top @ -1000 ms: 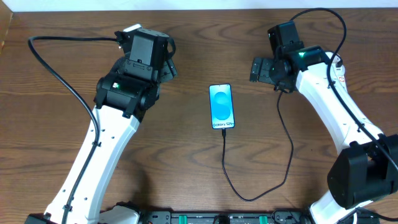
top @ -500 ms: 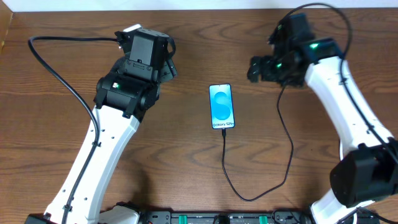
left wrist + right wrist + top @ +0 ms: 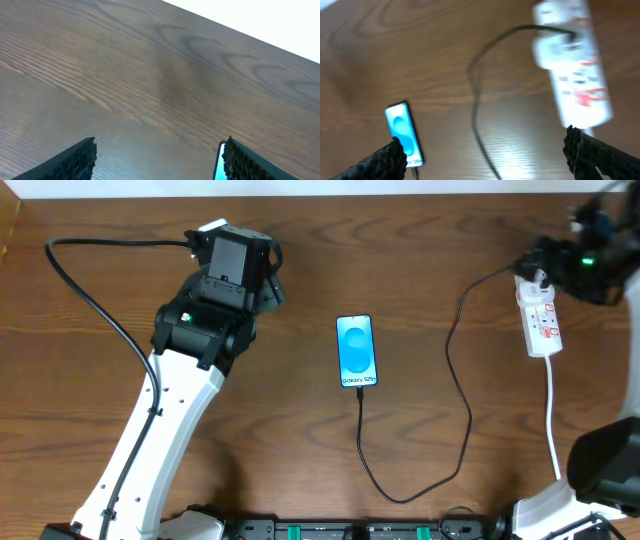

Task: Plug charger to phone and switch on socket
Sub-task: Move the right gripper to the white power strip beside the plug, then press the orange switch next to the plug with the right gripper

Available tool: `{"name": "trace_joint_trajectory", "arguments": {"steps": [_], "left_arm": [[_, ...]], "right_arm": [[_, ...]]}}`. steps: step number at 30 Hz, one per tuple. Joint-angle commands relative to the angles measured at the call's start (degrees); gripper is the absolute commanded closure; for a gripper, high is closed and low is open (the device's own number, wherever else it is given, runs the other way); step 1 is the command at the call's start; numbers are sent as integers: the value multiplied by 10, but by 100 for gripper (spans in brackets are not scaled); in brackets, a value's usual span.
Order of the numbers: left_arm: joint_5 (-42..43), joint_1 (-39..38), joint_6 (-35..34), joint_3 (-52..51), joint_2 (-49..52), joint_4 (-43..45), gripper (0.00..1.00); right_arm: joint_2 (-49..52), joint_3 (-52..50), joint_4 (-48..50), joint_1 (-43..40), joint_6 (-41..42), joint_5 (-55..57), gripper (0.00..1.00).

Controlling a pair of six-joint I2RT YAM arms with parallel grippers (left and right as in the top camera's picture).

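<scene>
The phone (image 3: 357, 351) lies flat mid-table, its blue screen lit, with the charger cable (image 3: 462, 420) plugged into its near end. The cable loops right and up to the white socket strip (image 3: 540, 318) at the far right. My right gripper (image 3: 548, 258) is open and empty, above the strip's far end. The right wrist view is blurred and shows the strip (image 3: 575, 75), the cable (image 3: 476, 105), the phone (image 3: 403, 134) and the open fingers (image 3: 485, 155). My left gripper (image 3: 272, 280) is open and empty, left of the phone; a sliver of the phone (image 3: 218, 167) shows by its right finger (image 3: 157, 160).
The table's far edge (image 3: 320, 194) meets a white wall. The strip's white cord (image 3: 552, 410) runs toward the near right. The left arm's thick black cable (image 3: 90, 295) arcs over the left of the table.
My right arm swung right and toward the far edge, from beside the phone to above the socket strip, uncovering the strip. The left arm, phone and cable stayed still.
</scene>
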Motion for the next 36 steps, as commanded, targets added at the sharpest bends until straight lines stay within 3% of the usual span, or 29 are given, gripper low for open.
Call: {"name": "trace_joint_trajectory", "arguments": {"steps": [1,6,14,28,36], "left_arm": [[-11,0,10,5,-2,-2,19],[-11,0,10,5,-2,-1,19],[-11,0,10,5,-2,-2,19],[-11,0,10,5,-2,-1,19],[-11,0,10,5,-2,-1,19]], "right_arm": [[-12,10,-4,-54,-59,-32,1],[-11,3,0,-105,-147,-42,1],[5,-56,61,-112,-201,-80,1],[17,-209,236,-111,-188,-100,1],[31,-237,284,-110,-117,-74,1]]}}
